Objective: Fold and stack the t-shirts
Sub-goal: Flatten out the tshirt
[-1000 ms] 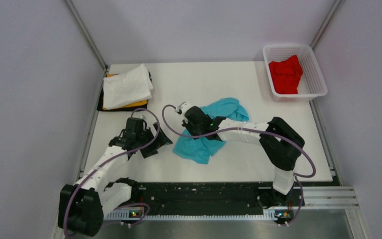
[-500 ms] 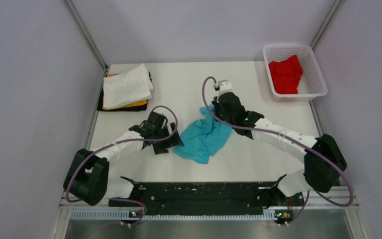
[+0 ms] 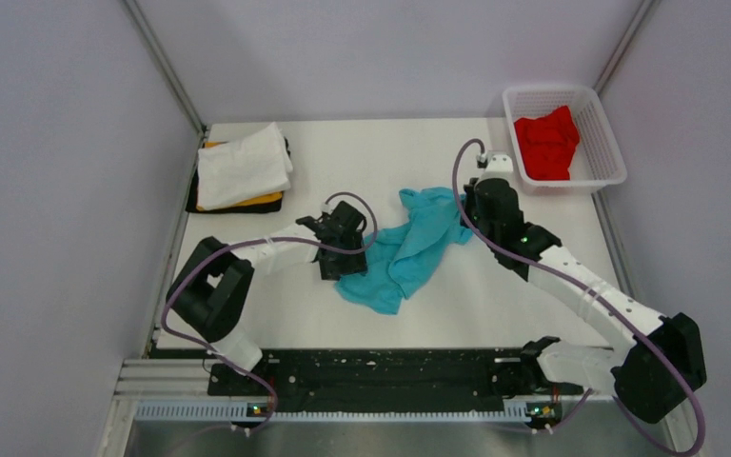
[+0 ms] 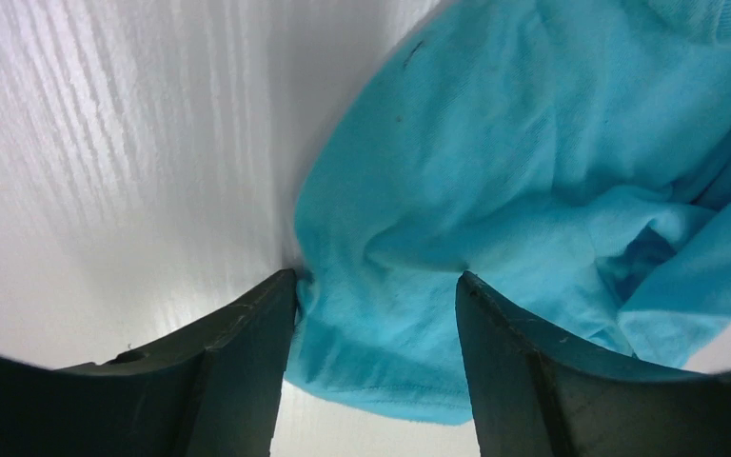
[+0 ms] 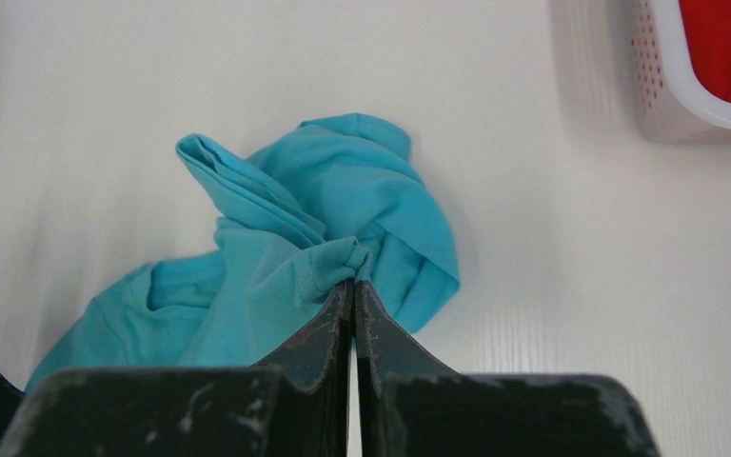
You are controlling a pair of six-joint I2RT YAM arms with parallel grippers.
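A: From above, where does the turquoise t-shirt [image 3: 407, 249] lie?

B: Crumpled mid-tabletop [image 3: 381, 152], its long axis running near-left to far-right, between the left pincer [image 3: 341, 265] and the right pincer [image 3: 466, 221].

A: Left wrist view?

B: Jaws apart, straddling the shirt's near-left edge.

A: Right wrist view?

B: Closed, pinching a fold at the shirt's far-right end.

A robot lab test cell: plain pale panel walls [image 3: 57, 190] on aluminium posts [image 3: 164, 65] enclose the white table [image 3: 457, 314], with an arm-mounting rail [image 3: 381, 367] along the table's near edge.
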